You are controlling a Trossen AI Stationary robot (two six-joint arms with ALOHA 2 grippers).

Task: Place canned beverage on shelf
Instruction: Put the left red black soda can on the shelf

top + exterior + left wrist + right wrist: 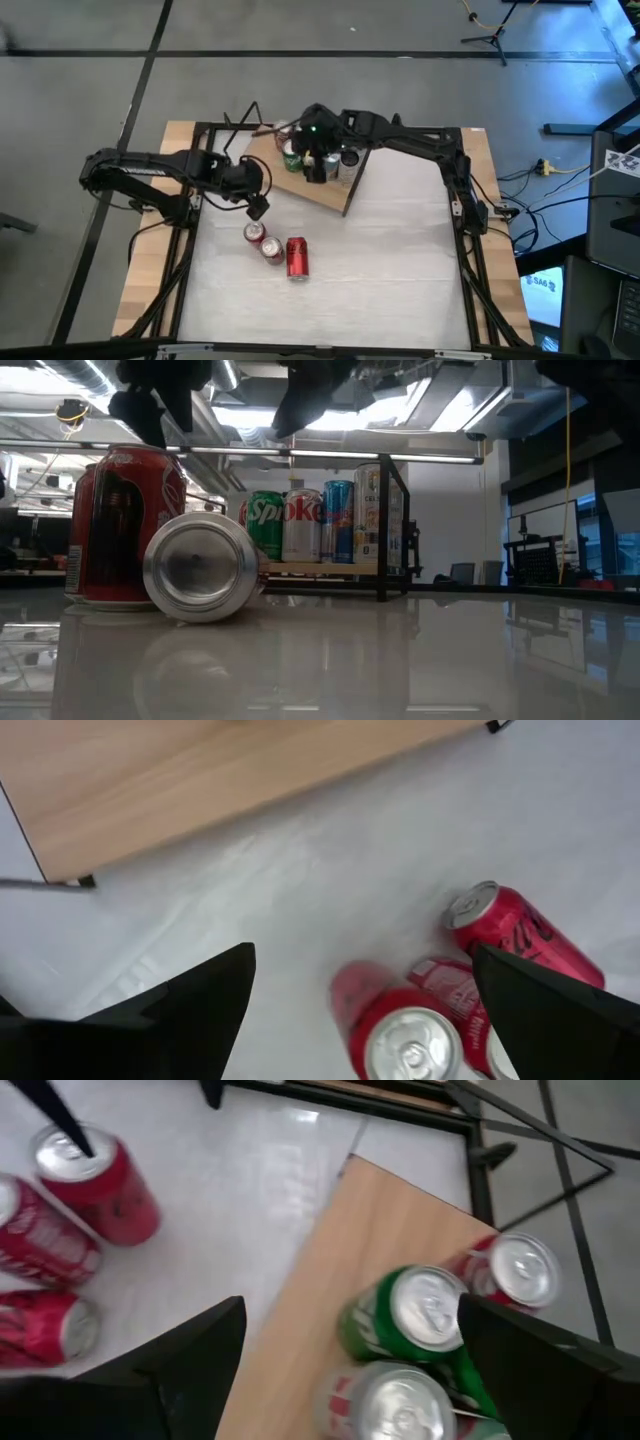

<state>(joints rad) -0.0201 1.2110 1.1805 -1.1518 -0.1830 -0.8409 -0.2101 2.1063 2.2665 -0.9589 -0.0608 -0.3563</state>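
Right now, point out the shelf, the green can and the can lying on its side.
shelf [322, 192]: high view, bare board.
green can [405, 1315]: right wrist view, top.
lying can [297, 257]: high view, side.

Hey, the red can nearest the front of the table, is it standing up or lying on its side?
Lying on its side. The high view shows the red can's full length flat on the table, and the low view shows its round silver end facing the camera.
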